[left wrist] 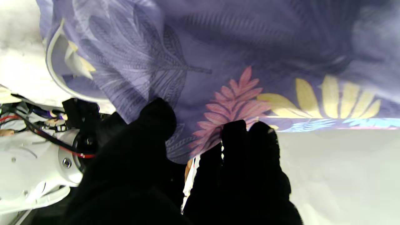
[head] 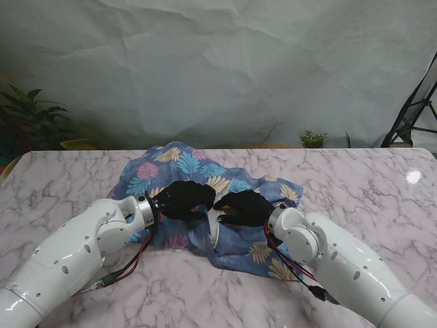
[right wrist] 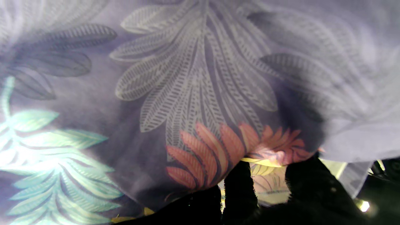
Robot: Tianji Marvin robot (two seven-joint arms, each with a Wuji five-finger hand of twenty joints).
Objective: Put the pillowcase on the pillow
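Observation:
A blue pillowcase (head: 205, 174) with pink, yellow and teal leaves lies crumpled in a mound on the middle of the marble table (head: 362, 181). Its bulk hides the pillow; only a white edge (head: 213, 231) shows at the near side between my hands. My left hand (head: 184, 199), in a black glove, rests on the near part of the cloth. In the left wrist view its thumb and fingers (left wrist: 247, 137) are closing on the pillowcase (left wrist: 218, 78). My right hand (head: 244, 208) lies beside it, almost touching, fingers (right wrist: 239, 182) curled into the pillowcase (right wrist: 200, 93).
Behind the table hangs a wrinkled white backdrop. A leafy plant (head: 27, 113) and a yellow object (head: 78, 144) sit at the far left, a small plant (head: 313, 139) at the far edge, and a black light stand (head: 413, 109) at the far right.

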